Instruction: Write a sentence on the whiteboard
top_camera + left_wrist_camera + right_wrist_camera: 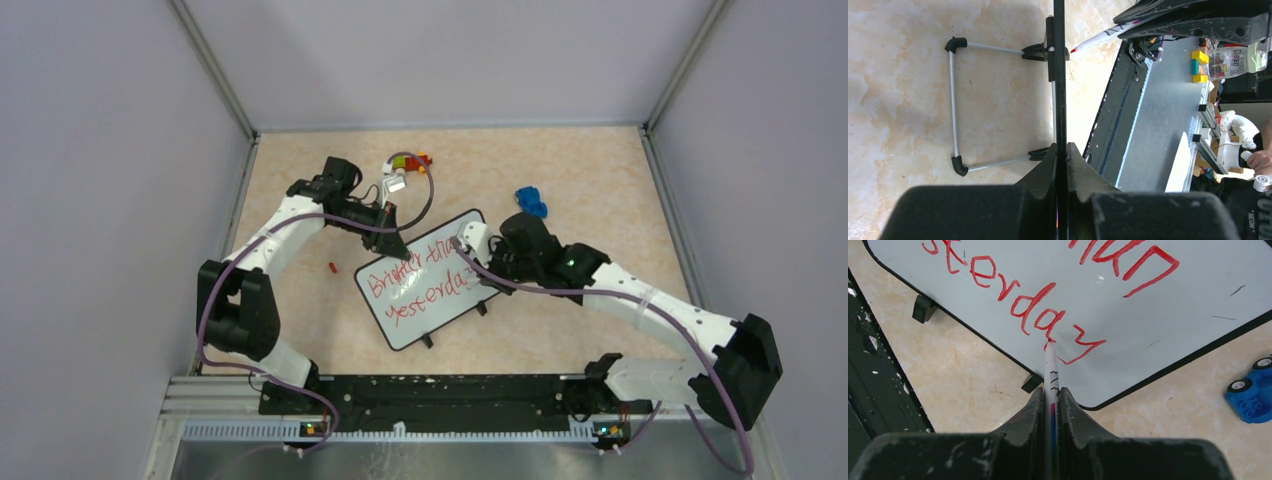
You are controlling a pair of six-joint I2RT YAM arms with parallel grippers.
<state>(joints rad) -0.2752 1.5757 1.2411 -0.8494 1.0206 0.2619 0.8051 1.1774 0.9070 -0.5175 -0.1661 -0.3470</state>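
The table (600,190) is a beige, marbled, matte slab. On it, between the two arms, the whiteboard (415,328) lies slanted: a glossy white rectangle with rounded corners and a thin dark frame. The left end effector (1062,150) is clenched on the board's far-left edge. Its wrist view shows the board only edge-on as a dark strip, plus a thin wire stand (953,100) with black elbow corners behind it, which the top view hides. The right end effector (1050,396) is clamped tight around the marker (1050,367), a slim white barrel whose red tip touches the board at the last letter.

The sentence (420,280) runs in two lines of red script. The right wrist view shows only "sterday" and part of the line above, in thick uneven strokes, with faint dark scuffs on the board.

A blue plastic toy car (531,202) sits near the board's far corner. Small coloured blocks (415,160) lie beyond the left arm. A tiny red cap (332,267) lies left of the board.
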